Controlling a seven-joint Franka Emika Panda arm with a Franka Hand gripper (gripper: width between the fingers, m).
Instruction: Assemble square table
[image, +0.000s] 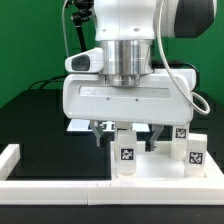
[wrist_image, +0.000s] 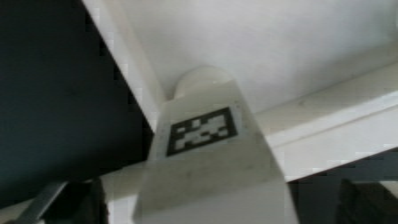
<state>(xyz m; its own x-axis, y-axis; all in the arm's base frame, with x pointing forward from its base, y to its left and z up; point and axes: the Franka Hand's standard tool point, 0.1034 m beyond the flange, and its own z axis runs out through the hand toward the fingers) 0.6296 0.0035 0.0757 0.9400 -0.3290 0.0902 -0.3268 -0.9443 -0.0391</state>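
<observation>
Exterior view, left to right. White border rail (image: 22, 155) runs along the left and front edge of the black desk (image: 35, 110). Arm sits mid-frame, end effector (image: 127, 135) low over the parts, fingers (image: 98, 133) dark and spread wide, 1 on each side of a leg. Nothing looks clamped, so the end effector reads as fully open and holding nothing. Leg (image: 127, 156) stands upright right below it, tag facing the camera, between the fingers but apparently not touched. To the exterior view's right, 2 more legs (image: 194, 152) stand upright, tagged, 1 just behind the other. A 4th leg is partly visible, behind the leg between the fingers. Tabletop (image: 150, 170) shows only as a white slab under and around the legs; it is hard to split from the front rail.

Wrist view: the middle leg (wrist_image: 205, 150) fills the frame, rounded top, tag on its face, with white tabletop (wrist_image: 302, 50) ridges behind it and dark desk (wrist_image: 54, 90) beside it. Fingertips are barely visible at the frame edge.

Progress, as a judgement: 4 legs appear to stand on the slab, so the build looks well along. Whether each is screwed fully into its socket cannot be told. No leg is left to find.
</observation>
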